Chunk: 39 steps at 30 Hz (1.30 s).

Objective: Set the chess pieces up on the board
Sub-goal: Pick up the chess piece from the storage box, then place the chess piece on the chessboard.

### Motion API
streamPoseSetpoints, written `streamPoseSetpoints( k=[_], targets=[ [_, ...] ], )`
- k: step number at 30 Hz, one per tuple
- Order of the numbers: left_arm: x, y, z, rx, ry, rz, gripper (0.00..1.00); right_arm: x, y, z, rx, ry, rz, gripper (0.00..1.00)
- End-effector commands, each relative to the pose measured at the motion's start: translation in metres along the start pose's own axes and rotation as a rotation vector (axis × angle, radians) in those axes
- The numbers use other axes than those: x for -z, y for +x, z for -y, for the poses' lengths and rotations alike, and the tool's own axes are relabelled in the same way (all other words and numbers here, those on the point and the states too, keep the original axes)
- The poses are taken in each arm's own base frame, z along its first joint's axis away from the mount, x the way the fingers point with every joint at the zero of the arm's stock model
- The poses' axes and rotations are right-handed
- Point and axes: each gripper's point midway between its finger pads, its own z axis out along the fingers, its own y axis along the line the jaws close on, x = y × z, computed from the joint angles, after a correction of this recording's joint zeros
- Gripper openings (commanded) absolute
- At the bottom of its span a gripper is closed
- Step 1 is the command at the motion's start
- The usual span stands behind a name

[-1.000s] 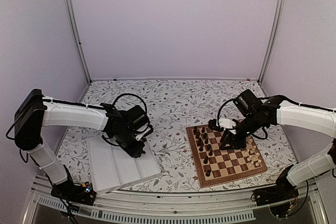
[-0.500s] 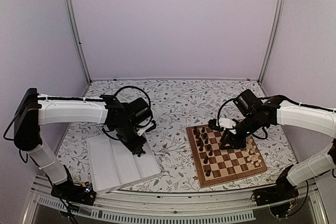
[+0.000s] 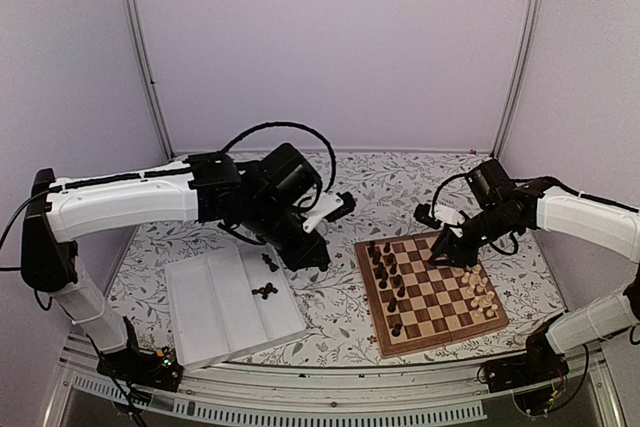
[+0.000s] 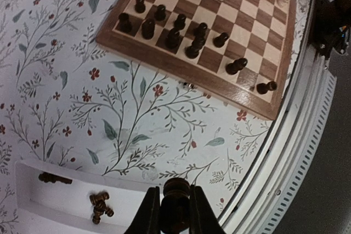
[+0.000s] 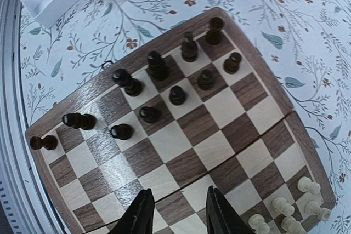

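Gripping a small dark brown wooden chessman (image 4: pixel 175 212) tightly between its fingers, the left gripper (image 3: pixel 312 255) hung above the floral tablecloth (image 3: pixel 330 197), between the white ridged plastic tray (image 3: pixel 215 322) and the square checkered wooden board (image 3: pixel 440 335). A few spare dark pieces (image 4: pixel 100 206) lay in the tray. The right gripper (image 5: pixel 178 215) hovered over the board's middle squares, jaws parted and empty. The dark chessmen (image 5: pixel 159 67) on the board stood crowded and uneven on its left side, all upright, with the pale cream chessmen (image 5: pixel 290 206) at the opposite edge. Lowering the held piece into that cluster would probably risk toppling neighbours. The two arms could also clash over the board, and a tilted grip might leave the piece falling on release.
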Motion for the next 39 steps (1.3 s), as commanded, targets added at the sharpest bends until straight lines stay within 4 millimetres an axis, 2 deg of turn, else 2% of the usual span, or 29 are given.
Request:
streamPoseSetpoints(
  k=[1, 6, 7, 10, 15, 18, 31, 39],
  targets=[
    [-0.014, -0.031, 0.04, -0.172, 0.046, 0.046, 0.0, 0.013, -0.004, 0.028, -0.066, 0.066, 0.11, 0.36],
    [-0.039, -0.051, 0.074, -0.306, 0.066, 0.031, 0.0, 0.016, -0.004, 0.043, -0.089, 0.138, 0.121, 0.39],
    [-0.05, -0.05, 0.079, -0.332, 0.067, 0.008, 0.0, 0.016, -0.004, 0.044, -0.089, 0.147, 0.122, 0.4],
    [-0.066, -0.053, 0.097, -0.407, 0.08, -0.009, 0.0, 0.014, -0.001, 0.048, -0.094, 0.164, 0.111, 0.4],
    [-0.085, -0.049, 0.127, -0.503, 0.121, -0.038, 0.0, 0.014, 0.001, 0.05, -0.102, 0.173, 0.107, 0.41],
    [-0.094, -0.045, 0.136, -0.531, 0.138, -0.053, 0.0, 0.013, 0.002, 0.051, -0.104, 0.176, 0.106, 0.41],
    [-0.13, -0.04, 0.13, -0.542, 0.086, -0.119, 0.0, 0.011, 0.004, 0.05, -0.11, 0.17, 0.098, 0.41],
    [-0.138, -0.034, 0.133, -0.544, 0.11, -0.142, 0.0, 0.009, 0.006, 0.05, -0.109, 0.166, 0.093, 0.42]
  ],
)
